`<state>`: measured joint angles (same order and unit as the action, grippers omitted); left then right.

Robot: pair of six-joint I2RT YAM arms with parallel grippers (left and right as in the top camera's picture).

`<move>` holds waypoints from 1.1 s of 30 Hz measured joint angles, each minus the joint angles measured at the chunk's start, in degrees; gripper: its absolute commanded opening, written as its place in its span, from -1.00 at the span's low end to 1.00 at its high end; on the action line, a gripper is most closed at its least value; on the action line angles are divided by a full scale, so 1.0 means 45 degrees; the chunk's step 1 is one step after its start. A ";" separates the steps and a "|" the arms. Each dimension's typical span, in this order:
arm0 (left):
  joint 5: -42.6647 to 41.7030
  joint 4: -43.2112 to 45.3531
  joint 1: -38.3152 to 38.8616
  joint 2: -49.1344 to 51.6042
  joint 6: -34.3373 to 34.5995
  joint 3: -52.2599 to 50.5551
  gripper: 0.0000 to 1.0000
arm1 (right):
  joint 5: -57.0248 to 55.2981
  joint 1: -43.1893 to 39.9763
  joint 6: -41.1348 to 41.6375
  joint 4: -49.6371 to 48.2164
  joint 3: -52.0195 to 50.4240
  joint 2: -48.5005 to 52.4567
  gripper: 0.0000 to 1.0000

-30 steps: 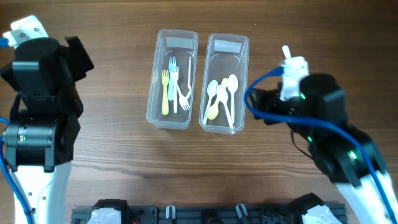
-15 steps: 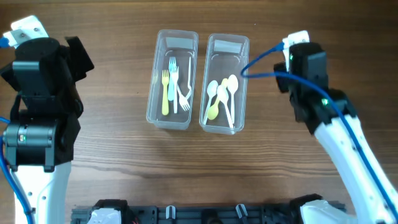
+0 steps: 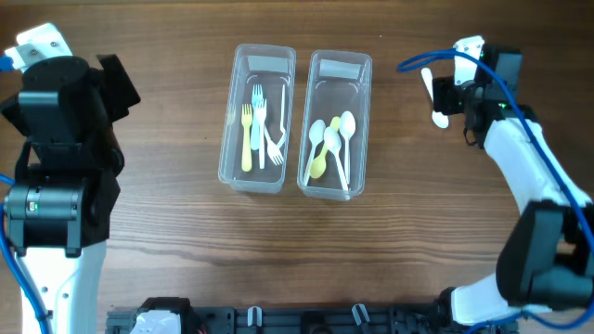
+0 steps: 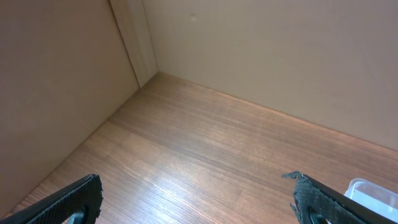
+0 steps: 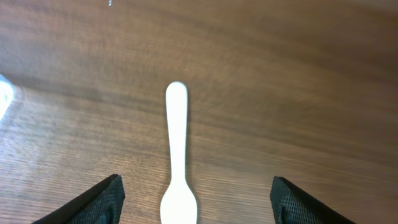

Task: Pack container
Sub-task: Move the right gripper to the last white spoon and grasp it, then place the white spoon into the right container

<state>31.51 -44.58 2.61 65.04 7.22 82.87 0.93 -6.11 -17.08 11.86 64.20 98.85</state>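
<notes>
Two clear plastic containers stand side by side at the table's middle back. The left container holds several forks. The right container holds several spoons. A single white spoon lies on the table to the right of them. My right gripper is open just above it. In the right wrist view the spoon lies between the open jaws, untouched. My left gripper is at the far left, open and empty over bare wood.
Brown walls meet the wooden table at the far left corner in the left wrist view. A corner of a clear container shows at that view's lower right. A dark rail runs along the table's front edge.
My right arm has swung from beside the spoon container to the back right and now sits over the single white spoon. The left arm has not moved.
</notes>
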 measured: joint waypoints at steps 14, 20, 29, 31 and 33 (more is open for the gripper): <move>0.0000 -0.0010 0.0000 0.0000 0.0000 0.0000 0.99 | 0.1651 -0.0301 -0.0112 -0.1817 0.0267 0.3866 -0.14; 0.0000 -0.0010 0.0000 0.0000 0.0000 0.0000 0.99 | 0.1783 -0.0306 -0.0102 -0.1554 0.0393 0.3920 -0.84; 0.0000 -0.0010 0.0000 0.0000 0.0000 0.0000 0.99 | 0.1719 -0.0355 0.1452 0.0034 0.0214 0.2599 -0.91; 0.0000 -0.0015 0.0000 0.0000 0.0000 0.0000 0.99 | 0.1715 -0.0355 0.1846 0.0214 0.0117 0.0515 -0.91; 0.0000 -0.0015 0.0000 0.0000 0.0000 0.0000 0.99 | 0.2079 -0.0340 0.2404 0.0374 0.0126 -0.2336 -0.91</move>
<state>31.51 -44.64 2.61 65.04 7.22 82.87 10.28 -7.64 -6.26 13.54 64.77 88.33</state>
